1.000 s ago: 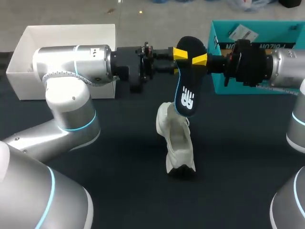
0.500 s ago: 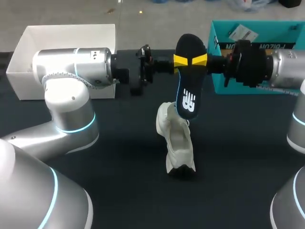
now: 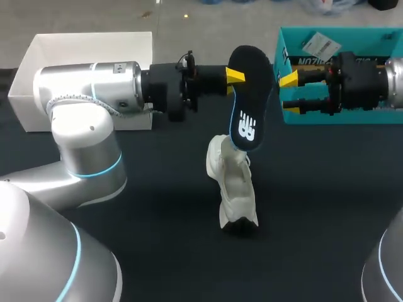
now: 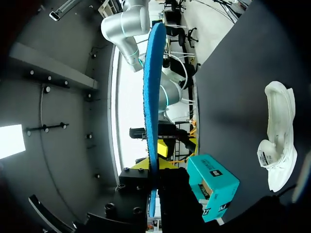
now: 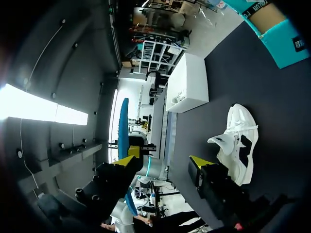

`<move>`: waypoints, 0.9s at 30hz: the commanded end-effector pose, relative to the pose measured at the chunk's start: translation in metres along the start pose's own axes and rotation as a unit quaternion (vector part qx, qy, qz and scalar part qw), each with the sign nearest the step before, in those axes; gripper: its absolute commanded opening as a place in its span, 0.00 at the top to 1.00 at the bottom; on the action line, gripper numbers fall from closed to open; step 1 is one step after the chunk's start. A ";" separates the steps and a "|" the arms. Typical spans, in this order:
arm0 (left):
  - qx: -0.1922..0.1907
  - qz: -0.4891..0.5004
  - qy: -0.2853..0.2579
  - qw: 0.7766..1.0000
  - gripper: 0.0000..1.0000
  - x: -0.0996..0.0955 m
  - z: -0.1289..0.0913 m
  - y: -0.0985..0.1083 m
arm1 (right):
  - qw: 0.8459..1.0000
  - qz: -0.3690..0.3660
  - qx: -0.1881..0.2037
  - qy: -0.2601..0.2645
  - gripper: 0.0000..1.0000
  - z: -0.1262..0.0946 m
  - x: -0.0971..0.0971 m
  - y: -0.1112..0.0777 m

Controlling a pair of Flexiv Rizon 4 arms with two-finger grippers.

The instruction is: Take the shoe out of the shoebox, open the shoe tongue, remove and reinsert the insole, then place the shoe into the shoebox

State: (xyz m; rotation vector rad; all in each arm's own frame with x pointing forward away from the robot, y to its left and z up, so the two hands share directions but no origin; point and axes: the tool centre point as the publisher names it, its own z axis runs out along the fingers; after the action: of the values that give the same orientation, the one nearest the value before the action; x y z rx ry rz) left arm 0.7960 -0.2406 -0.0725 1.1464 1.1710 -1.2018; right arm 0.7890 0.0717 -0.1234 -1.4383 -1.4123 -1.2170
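White box point(image 3: 82, 47): sits at the counter's point(image 3: 157, 207) far left corner, behind the left arm.
Left gripper point(image 3: 238, 74): clenched on the upper end of the insole; in the left wrist view the insole runs edge-on between the fingers of this gripper point(image 4: 153, 175).
Insole point(image 3: 249, 100): dark with a blue edge, held up in the air and hanging down toward the shoe; whether its lower end touches the shoe cannot be told.
Shoe point(image 3: 233, 182): a white sneaker on the counter between the two arms, outside both boxes.
Right gripper point(image 3: 286, 92): released, fingers spread, just beside the insole and not touching it.
Teal shoebox point(image 3: 284, 50): at the counter's far right, behind the right gripper.
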 end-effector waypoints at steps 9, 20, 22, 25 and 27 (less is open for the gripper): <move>-0.028 -0.040 0.003 0.999 1.00 0.002 -0.003 -0.012 | 0.999 0.002 0.007 -0.041 0.00 -0.015 0.008 0.000; -0.025 -0.083 0.009 0.996 1.00 0.003 -0.009 -0.024 | 0.992 -0.078 0.000 -0.104 0.00 -0.100 -0.058 -0.012; -0.028 -0.087 0.007 0.996 1.00 0.004 -0.009 -0.025 | 0.988 -0.071 -0.027 -0.133 0.00 -0.118 -0.059 -0.010; -0.028 -0.088 0.007 0.996 1.00 0.004 -0.010 -0.025 | 0.980 -0.060 -0.050 -0.180 0.00 -0.141 -0.059 -0.007; -0.028 -0.088 0.007 0.996 1.00 0.004 -0.010 -0.024 | 0.977 -0.058 -0.055 -0.195 0.00 -0.155 -0.058 -0.004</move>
State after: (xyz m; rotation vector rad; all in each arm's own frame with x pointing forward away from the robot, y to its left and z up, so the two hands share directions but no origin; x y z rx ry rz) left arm 0.7729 -0.2326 -0.0778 1.0278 1.3287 -1.2883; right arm 0.7935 -0.0686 -0.1652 -1.6497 -1.6955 -1.1618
